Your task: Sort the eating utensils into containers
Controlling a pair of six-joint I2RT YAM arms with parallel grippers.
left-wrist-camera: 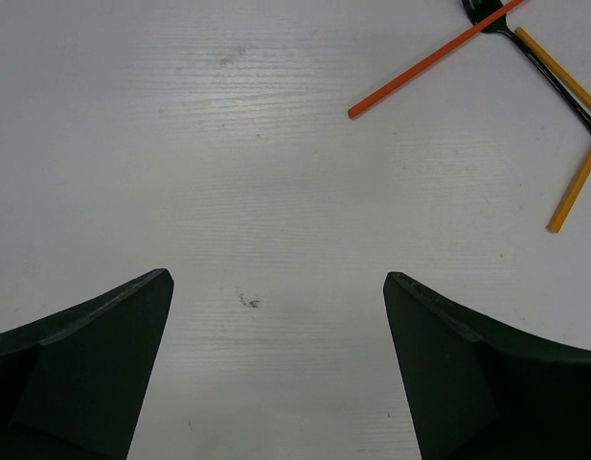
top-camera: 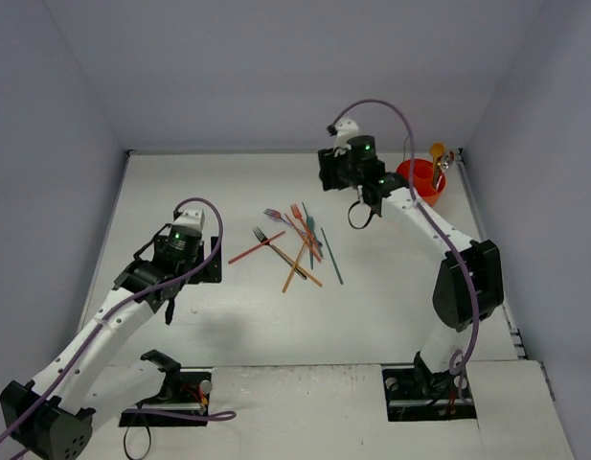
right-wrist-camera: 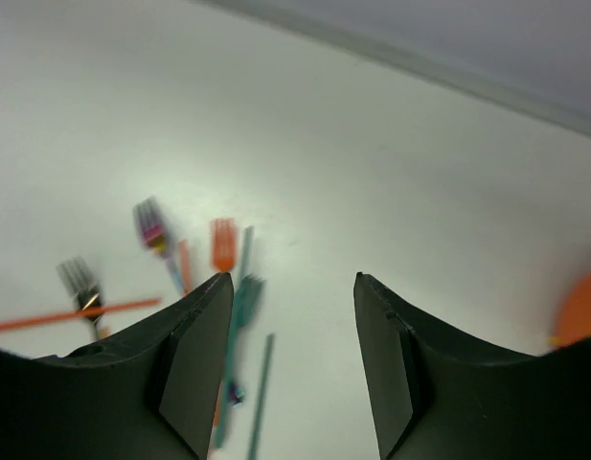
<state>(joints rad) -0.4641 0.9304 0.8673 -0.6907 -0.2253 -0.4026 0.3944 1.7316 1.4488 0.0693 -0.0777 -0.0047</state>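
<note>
Several eating utensils (top-camera: 295,244) lie crossed in a pile mid-table: forks and sticks in orange, teal, purple and dark metal. The orange container (top-camera: 420,179) stands at the back right with a gold spoon (top-camera: 437,151) upright in it. My right gripper (top-camera: 335,174) is open and empty, up in the air between the pile and the container. Its blurred wrist view shows the right gripper (right-wrist-camera: 290,283) over a purple fork (right-wrist-camera: 151,230), an orange fork (right-wrist-camera: 223,247) and a teal fork (right-wrist-camera: 239,316). My left gripper (top-camera: 207,266) is open and empty left of the pile. The left wrist view shows the left gripper (left-wrist-camera: 276,287) over bare table, with a red-orange stick (left-wrist-camera: 429,62) ahead.
White walls close the table on the left, back and right. The container's edge (right-wrist-camera: 580,311) shows at the right of the right wrist view. A dark fork (left-wrist-camera: 534,48) and a yellow-orange stick (left-wrist-camera: 575,187) lie at the left wrist view's top right.
</note>
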